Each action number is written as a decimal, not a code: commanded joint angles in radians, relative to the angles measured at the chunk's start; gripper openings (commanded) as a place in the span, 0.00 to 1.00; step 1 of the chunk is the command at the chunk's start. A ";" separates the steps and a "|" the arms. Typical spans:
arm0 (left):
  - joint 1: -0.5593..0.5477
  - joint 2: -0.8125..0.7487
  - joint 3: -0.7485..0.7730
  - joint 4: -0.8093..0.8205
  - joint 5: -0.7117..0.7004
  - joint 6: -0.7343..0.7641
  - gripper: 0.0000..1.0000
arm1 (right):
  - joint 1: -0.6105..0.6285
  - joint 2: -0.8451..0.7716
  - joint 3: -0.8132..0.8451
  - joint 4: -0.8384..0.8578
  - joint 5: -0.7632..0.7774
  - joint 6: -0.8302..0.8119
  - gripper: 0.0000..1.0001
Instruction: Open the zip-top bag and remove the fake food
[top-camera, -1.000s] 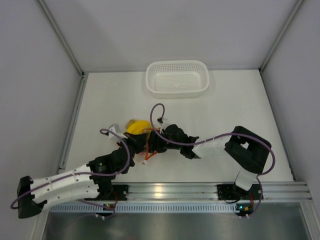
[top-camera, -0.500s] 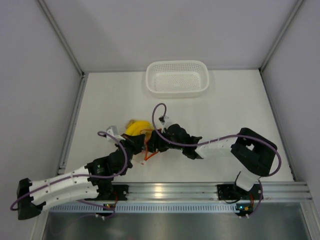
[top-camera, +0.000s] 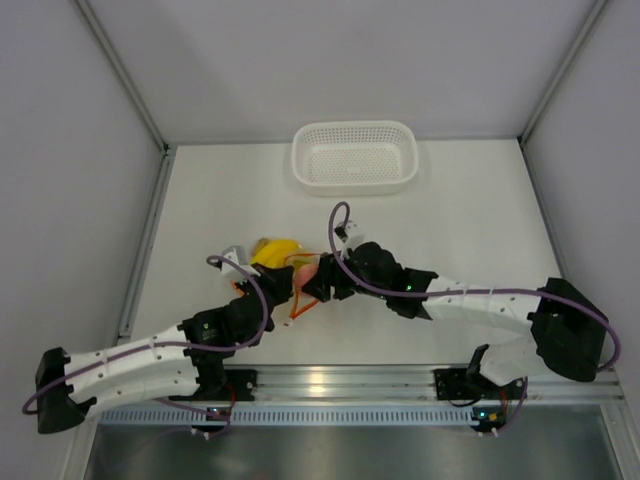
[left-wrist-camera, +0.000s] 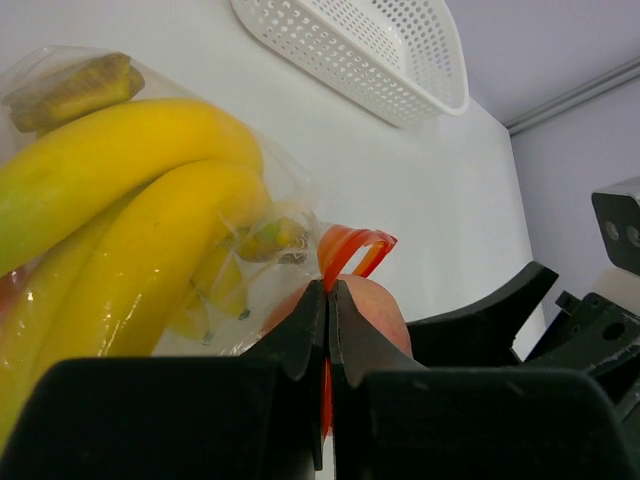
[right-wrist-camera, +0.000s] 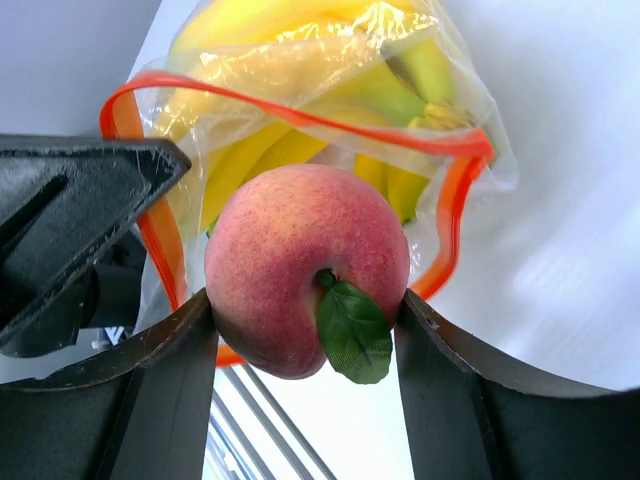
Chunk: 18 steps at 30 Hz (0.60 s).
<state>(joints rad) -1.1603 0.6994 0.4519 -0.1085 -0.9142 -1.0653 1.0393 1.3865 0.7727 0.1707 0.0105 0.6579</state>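
The clear zip-top bag (right-wrist-camera: 300, 90) with its orange-red zip strip (right-wrist-camera: 460, 215) lies open on the table, yellow bananas (left-wrist-camera: 120, 200) inside it. My left gripper (left-wrist-camera: 328, 290) is shut on the bag's zip strip (left-wrist-camera: 345, 250). My right gripper (right-wrist-camera: 305, 305) is shut on the pink peach (right-wrist-camera: 300, 265) with a green leaf, held just at the bag's open mouth. In the top view the bag (top-camera: 275, 255) sits mid-table, with the left gripper (top-camera: 278, 290) and right gripper (top-camera: 315, 285) meeting at the peach (top-camera: 306, 272). No small orange fruit shows.
A white perforated basket (top-camera: 354, 156) stands empty at the back of the table, also in the left wrist view (left-wrist-camera: 360, 50). Grey walls close in both sides. A metal rail (top-camera: 320, 380) runs along the near edge.
My right arm has stretched out and its gripper has shifted slightly right and back, with the peach now showing between the grippers. My left gripper has stayed almost still.
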 joint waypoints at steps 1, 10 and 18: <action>-0.002 0.025 0.074 -0.014 -0.043 0.025 0.00 | 0.018 -0.110 -0.001 -0.106 0.036 -0.053 0.35; -0.004 0.040 0.139 -0.051 -0.037 0.073 0.00 | -0.039 -0.358 0.039 -0.355 0.123 -0.152 0.34; -0.002 0.048 0.214 -0.072 0.014 0.139 0.00 | -0.384 -0.261 0.177 -0.425 0.052 -0.277 0.33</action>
<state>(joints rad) -1.1603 0.7448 0.6052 -0.1959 -0.9165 -0.9672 0.7353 1.0767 0.8585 -0.2287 0.0746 0.4614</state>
